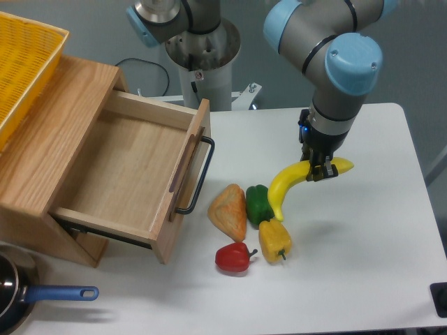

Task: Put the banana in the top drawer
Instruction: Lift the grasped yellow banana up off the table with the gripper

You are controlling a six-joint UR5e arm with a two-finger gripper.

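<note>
Above smooth white table [363, 230], fingers [316, 169] clench glossy curved banana [290, 183]; oak top drawer [119, 174] open.

The bright-yellow curved banana [290, 183] is hanging tilted above the bench, lower end pointing down. The light-oak top drawer [133, 174] is standing pulled open, black handle facing right.

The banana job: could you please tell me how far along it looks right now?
Done: the top drawer is pulled open and looks empty, and the gripper is shut on the banana, apparently lifted above the table beside the green pepper. Left: carrying it across to the drawer and letting go inside.
</note>
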